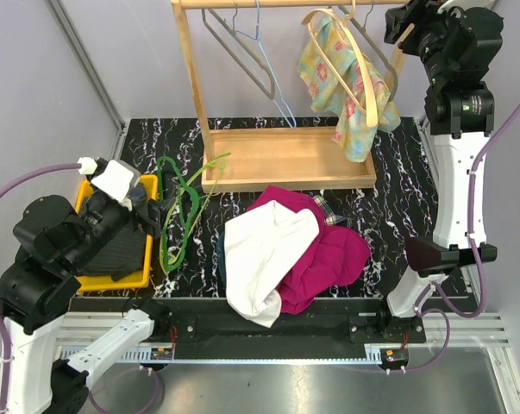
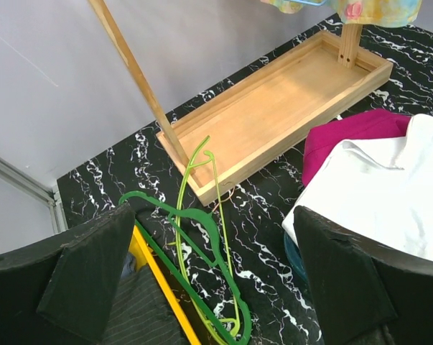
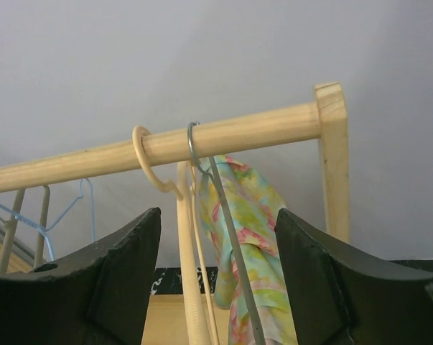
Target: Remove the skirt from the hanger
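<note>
Left claw (image 2: pixel 215 237): jaws spread wide, nothing between them, poised high over the left part of the counter (image 1: pixel 397 181).

Yellow bin (image 1: pixel 113 281): sits at the left edge of the counter beneath that claw; a dark striped cloth (image 2: pixel 130 316) lies inside.

Green hangers (image 2: pixel 202 219): two, one dark and one pale, lying flat and overlapped on the counter between the bin and the rack, the pale one's tip resting on the tray corner.

Wooden rack (image 1: pixel 285 159): stands upright at the rear centre, with a shallow tray base and a round rail (image 3: pixel 259 133) on top. A grey hanger (image 1: pixel 238 56) and a blue wire hanger (image 3: pixel 92 215) hang bare on the left half of the rail.

White garment (image 1: pixel 260 259): heaped on the counter in front of the tray, lying over a magenta garment (image 1: pixel 333 259).

Skirt (image 1: pixel 350 95): floral, pale yellow and aqua, on the cream hanger (image 1: pixel 369 82), which is hooked over the rail near its right end. The hem hangs down to the right end of the tray. A grey wire hook (image 3: pixel 191 147) sits on the rail just beside the cream hook.

Right claw (image 3: pixel 217 237): raised to rail height near the right post, jaws apart, facing both hooks and the skirt; no contact with either is visible.
</note>
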{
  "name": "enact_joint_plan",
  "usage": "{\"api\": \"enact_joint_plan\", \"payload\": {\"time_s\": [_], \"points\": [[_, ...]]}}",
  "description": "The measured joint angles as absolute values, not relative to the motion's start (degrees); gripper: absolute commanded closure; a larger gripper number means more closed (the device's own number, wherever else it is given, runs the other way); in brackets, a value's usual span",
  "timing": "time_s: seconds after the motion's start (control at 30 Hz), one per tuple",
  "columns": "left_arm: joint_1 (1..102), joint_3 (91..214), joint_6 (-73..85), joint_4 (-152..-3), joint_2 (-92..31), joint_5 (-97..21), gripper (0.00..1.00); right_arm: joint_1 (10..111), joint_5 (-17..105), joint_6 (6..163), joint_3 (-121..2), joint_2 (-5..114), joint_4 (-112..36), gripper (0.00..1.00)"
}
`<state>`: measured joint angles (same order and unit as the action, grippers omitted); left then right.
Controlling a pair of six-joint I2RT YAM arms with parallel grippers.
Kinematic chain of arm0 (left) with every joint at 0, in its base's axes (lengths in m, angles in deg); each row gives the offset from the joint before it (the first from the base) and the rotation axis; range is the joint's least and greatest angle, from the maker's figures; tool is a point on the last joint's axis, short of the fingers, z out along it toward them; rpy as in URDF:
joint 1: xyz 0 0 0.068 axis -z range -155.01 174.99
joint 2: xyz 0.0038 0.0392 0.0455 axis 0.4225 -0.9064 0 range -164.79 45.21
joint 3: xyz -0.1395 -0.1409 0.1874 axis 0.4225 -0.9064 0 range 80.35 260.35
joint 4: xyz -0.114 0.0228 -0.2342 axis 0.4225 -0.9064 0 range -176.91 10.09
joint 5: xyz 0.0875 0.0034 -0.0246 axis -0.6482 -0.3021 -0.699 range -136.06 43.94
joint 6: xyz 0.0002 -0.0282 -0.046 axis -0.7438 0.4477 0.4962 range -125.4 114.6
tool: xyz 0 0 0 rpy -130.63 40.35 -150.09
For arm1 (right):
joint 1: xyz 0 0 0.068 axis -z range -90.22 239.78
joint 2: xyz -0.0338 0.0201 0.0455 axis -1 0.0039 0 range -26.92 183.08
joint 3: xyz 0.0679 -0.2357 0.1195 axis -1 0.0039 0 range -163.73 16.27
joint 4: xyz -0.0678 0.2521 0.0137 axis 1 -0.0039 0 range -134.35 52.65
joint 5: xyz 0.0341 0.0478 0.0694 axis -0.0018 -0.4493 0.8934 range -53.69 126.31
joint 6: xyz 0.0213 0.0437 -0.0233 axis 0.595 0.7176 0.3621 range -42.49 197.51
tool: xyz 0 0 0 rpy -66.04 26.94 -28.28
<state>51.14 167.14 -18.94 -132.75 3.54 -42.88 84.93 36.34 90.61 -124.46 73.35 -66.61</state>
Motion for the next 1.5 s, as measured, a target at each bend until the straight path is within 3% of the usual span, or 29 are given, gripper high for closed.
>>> {"api": "enact_joint_plan", "payload": {"time_s": [0.17, 0.7, 0.83, 1.03, 1.23, 1.5], "points": [[51.14, 166.77, -18.96, -132.57, 3.54, -42.86, 0.01, 86.03, 41.00, 92.45, -125.92, 75.30, -69.12, 0.36], [51.14, 165.72, -18.94, -131.66, 3.56, -42.88, 0.01, 86.79, 47.95, 95.66, -120.22, 77.92, -72.68, 0.44], [51.14, 165.32, -18.94, -131.31, 3.58, -42.90, 0.01, 86.79, 49.70, 96.10, -116.72, 77.83, -72.18, 0.59], [51.14, 165.30, -18.92, -131.24, 3.58, -42.90, 0.01, 86.79, 51.27, 96.55, -113.66, 77.70, -70.96, 0.71], [51.14, 165.30, -18.92, -131.22, 3.58, -42.88, 0.01, 86.60, 52.04, 95.83, -110.05, 75.69, -67.94, 1.00], [50.90, 165.30, -18.92, -131.20, 3.58, -42.88, 0.01, 80.67, 44.74, 88.21, -92.02, 65.83, -52.07, 1.00]]}}
